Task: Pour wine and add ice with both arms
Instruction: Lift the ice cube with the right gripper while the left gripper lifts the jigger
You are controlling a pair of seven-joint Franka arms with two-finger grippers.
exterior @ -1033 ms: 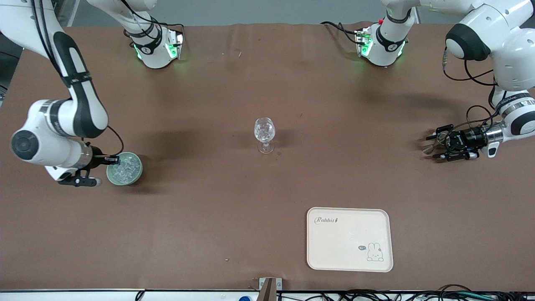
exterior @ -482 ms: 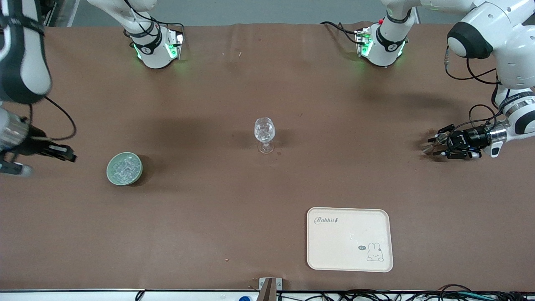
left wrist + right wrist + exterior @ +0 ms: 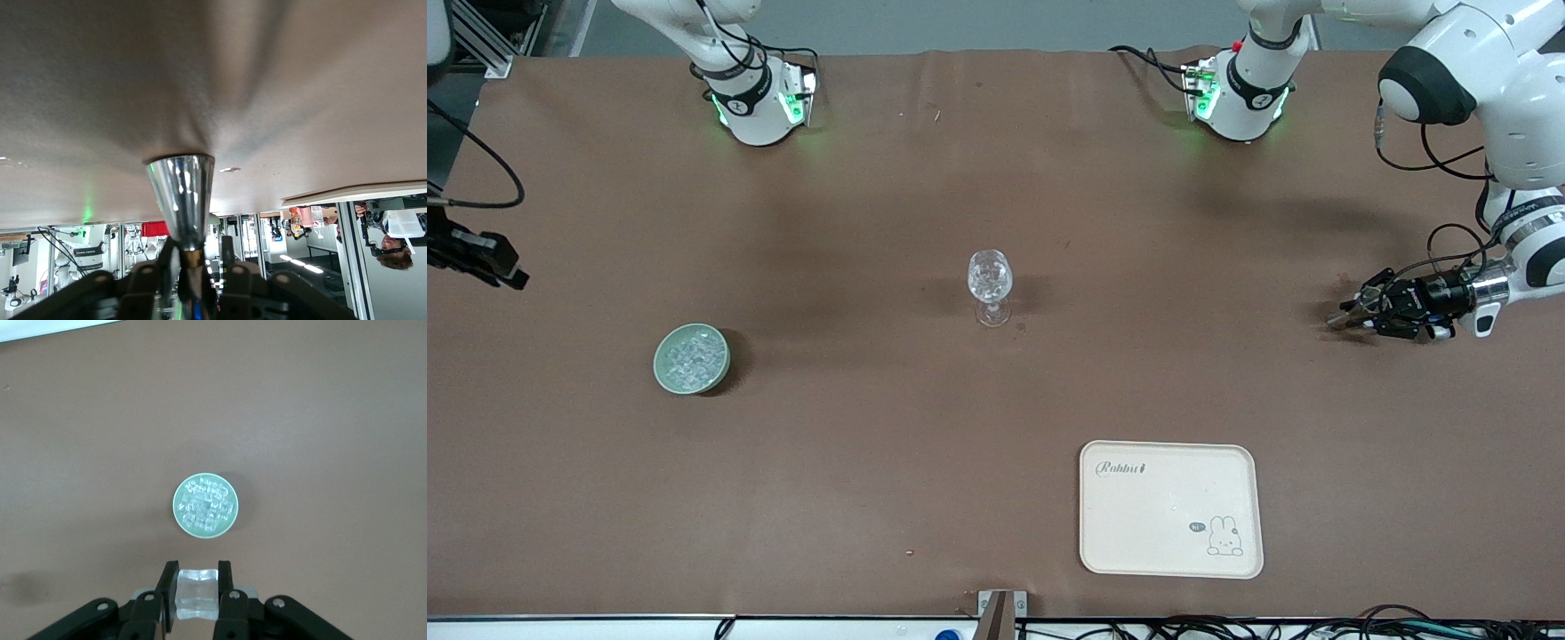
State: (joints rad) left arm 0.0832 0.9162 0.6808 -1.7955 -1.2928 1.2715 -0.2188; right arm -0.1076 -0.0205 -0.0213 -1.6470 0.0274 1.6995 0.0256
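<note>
One clear, glassy chunk of ice (image 3: 197, 593) now clamped in the right hand (image 3: 197, 577), up and away from the round pale-green bowl (image 3: 205, 505) heaped with similar chunks. Was down at that bowl's rim a second ago. Since then risen and drawn out over the right arm's end of the brown worktop (image 3: 871, 444), leaving the bowl below and ahead of the fingertips, well apart from them. Suggests the pick-up is done and the carry comes next. Needs bringing over the clear stemmed glass (image 3: 990, 283), which stands well apart from this hand near mid-worktop and already glints with what look like chunks inside. Calls for a steady squeeze on the way, since wet ice is likely slippery and apt to pop free.

Out at the left arm's end, left hand (image 3: 1352, 318) closed on a shiny silver metal cone (image 3: 181, 197), gripped at the narrow end, wide end toward the worktop. Cannot tell whether the cone touches it. Barely shifted over the last second, only its fingers closing on the cone. No bottle in sight, so the wine step cannot be judged.

Cream rectangular tray with a rabbit drawing (image 3: 1170, 508) lying well apart from both hands.
</note>
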